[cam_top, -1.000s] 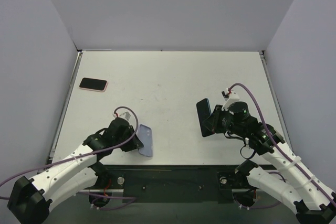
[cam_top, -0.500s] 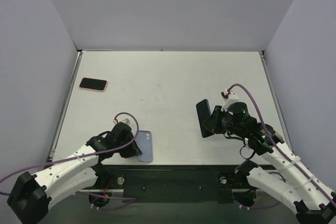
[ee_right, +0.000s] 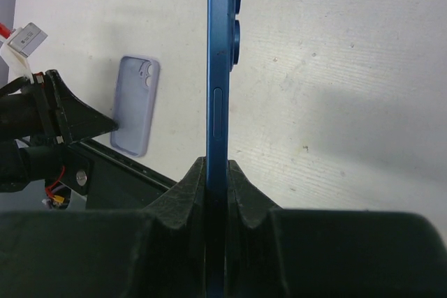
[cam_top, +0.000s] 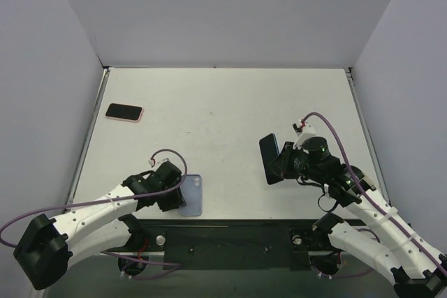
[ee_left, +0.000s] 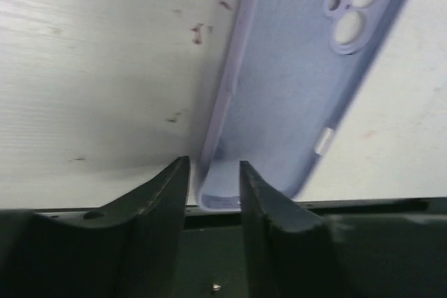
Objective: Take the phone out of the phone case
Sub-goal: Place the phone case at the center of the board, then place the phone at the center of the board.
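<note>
Lilac phone case point(ee_left: 279, 82) now flat at near edge; left gripper point(ee_left: 213, 167) released around it; right gripper point(ee_right: 216, 164) clenches blue phone point(ee_right: 218, 68) edgewise; narrow pinch risks slip

Left end effector point(ee_left: 213, 172) slightly parted, right end effector point(ee_right: 216, 165) clamped.

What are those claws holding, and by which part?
Right gripper pinches the blue phone by its bottom end. Left gripper stands open around the lilac case's near end.
</note>
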`<state>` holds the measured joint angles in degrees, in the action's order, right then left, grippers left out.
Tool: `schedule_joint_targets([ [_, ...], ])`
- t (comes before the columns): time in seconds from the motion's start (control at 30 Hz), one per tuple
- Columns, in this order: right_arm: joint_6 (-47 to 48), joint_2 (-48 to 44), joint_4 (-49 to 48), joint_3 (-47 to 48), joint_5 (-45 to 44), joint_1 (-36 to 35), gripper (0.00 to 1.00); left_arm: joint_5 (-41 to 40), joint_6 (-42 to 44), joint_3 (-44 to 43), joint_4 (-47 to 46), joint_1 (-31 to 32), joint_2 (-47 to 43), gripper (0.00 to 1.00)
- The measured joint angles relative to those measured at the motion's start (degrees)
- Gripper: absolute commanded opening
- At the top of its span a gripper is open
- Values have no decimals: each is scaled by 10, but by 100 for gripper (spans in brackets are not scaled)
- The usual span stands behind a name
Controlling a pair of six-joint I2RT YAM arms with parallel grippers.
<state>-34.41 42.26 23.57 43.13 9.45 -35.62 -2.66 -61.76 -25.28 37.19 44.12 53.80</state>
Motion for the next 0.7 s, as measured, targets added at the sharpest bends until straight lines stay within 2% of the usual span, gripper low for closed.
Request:
schedule_joint_targets([
  [0.07,0,0,-3,-5,2,0,0,-24,-5,1,24,0,0,63],
  [0.2,-5,0,-5,-28,4,0,0,-50,-12,-1,49,0,-8,73],
  [0.43,-36,-1,-24,-80,7,0,0,-87,-16,-53,108,0,-33,74],
  [0.7,-92,0,-85,-179,7,0,0,-96,29,-96,57,0,-127,77],
])
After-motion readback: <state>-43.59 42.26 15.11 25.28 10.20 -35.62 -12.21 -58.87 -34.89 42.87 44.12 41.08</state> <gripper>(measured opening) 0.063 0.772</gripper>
